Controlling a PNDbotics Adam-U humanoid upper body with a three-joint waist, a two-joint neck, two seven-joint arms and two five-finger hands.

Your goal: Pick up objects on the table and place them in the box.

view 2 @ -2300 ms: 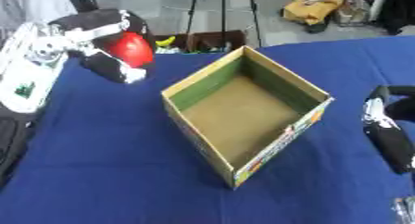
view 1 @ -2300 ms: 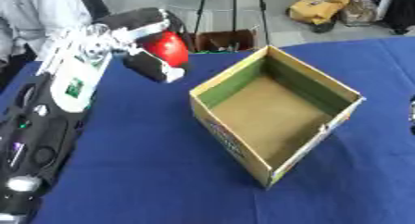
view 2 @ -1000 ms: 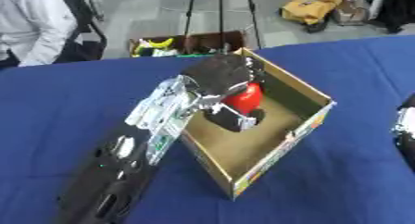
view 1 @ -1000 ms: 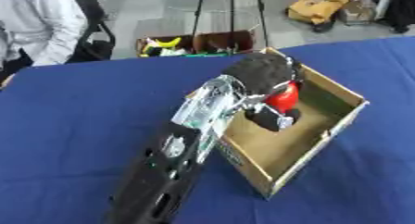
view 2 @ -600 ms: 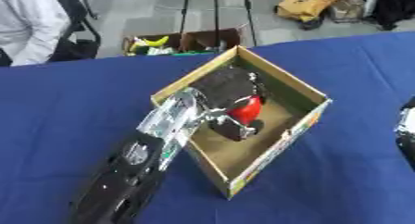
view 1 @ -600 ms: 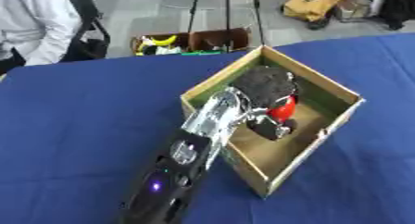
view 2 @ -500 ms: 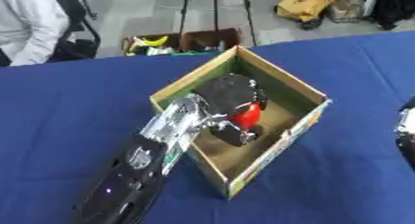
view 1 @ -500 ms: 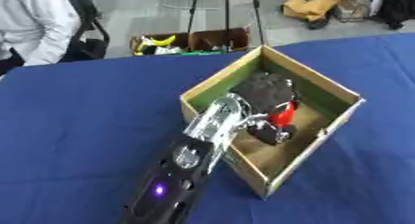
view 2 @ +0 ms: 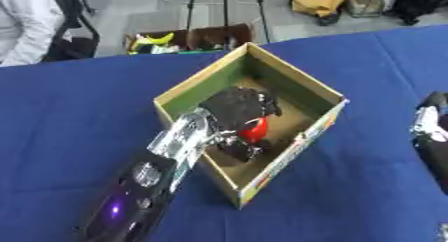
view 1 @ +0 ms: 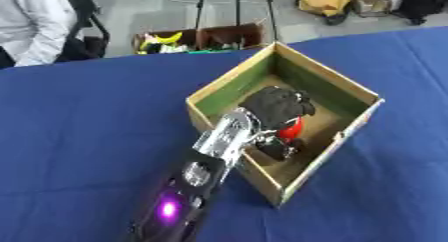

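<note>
The robot's left hand (view 1: 275,105) reaches down into the open tan cardboard box with green inner walls (view 1: 230,84), which stands on the blue cloth-covered table (view 1: 79,121), and its black fingers are curled over the top of a round, glossy red object (view 1: 290,127), with dark digits also showing below it. The red object sits directly under and slightly to the right of the palm, low inside the box and close to its brown floor, roughly at the box's middle; whether it already rests on the floor cannot be told. It is round, so it shows no long axis. The left arm crosses the near-left wall of the box, so the likely next step, letting go and lifting out, has to go up and back over that wall. The right hand (view 2: 431,127) lies well apart at the right edge of the right eye view; its finger state cannot be made out. Coloured print runs along the box's outer near-right face, but none of it is readable.
</note>
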